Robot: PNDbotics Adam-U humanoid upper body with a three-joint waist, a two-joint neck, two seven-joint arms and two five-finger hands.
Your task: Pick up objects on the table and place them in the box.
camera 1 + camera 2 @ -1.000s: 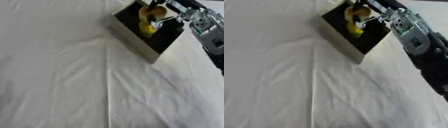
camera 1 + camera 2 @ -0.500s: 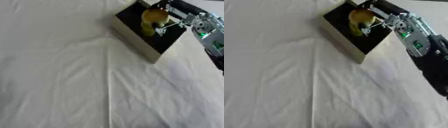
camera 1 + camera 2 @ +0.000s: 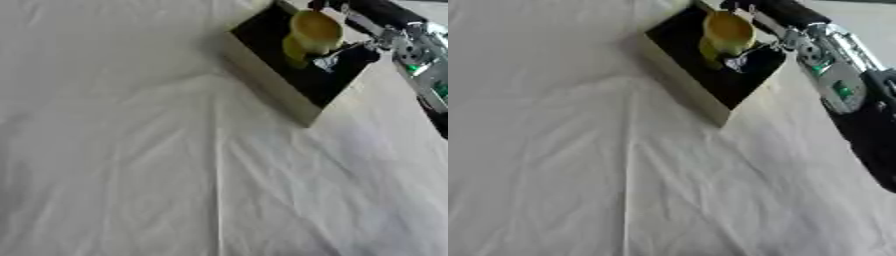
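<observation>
Reaching in from the upper right, the right arm (image 3: pixel 833 80) stretches over the far end of the box (image 3: pixel 262 77), which sits askew near the top of the desk (image 3: pixel 131 165). The box has pale outer walls and a dark inside, and its near corner points down toward the middle of the cloth-covered desk. A yellow, rounded thing (image 3: pixel 726 31) shows over the dark inside of the box, with a darker yellow-green part below it; whether it rests on the box floor or hangs just above it cannot be told. The right hand (image 3: pixel 350 50) lies at the box's far right edge, just beside the yellow thing, with dark and silvery parts showing against the box's inside. Whether its fingers are curled round the yellow thing or spread apart from it cannot be told, since the hand is blurred and partly merges with the dark lining. The arm's forearm is silver with a small green mark, and it turns black lower down the right edge of the right eye view. A white cloth (image 3: pixel 553 200) covers the desk, with long creases running down from the box toward the near edge. The left hand shows in neither view.
</observation>
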